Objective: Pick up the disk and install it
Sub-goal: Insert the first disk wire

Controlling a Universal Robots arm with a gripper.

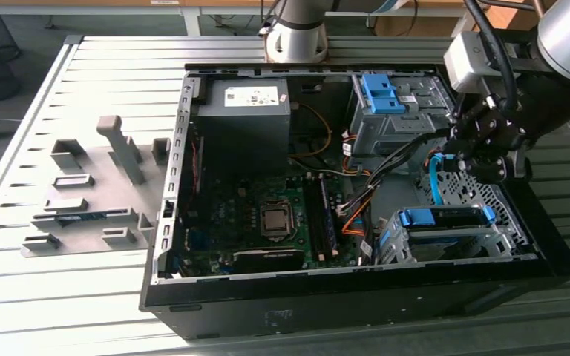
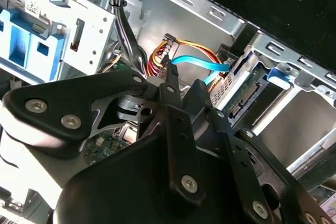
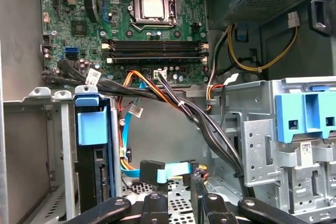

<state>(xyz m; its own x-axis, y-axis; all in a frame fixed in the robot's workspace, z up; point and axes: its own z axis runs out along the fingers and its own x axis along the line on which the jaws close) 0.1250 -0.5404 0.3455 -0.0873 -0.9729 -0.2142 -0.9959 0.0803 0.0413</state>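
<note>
Gripper nearly closed, holding the blue cable's connector; hovers beside the seated disk.

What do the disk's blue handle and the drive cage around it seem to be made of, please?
The blue handle looks like moulded plastic: matte, evenly coloured, with rounded edges. The drive cage looks like bare sheet metal, probably steel: grey and dully shiny, with thin folded walls and punched slots.
</note>
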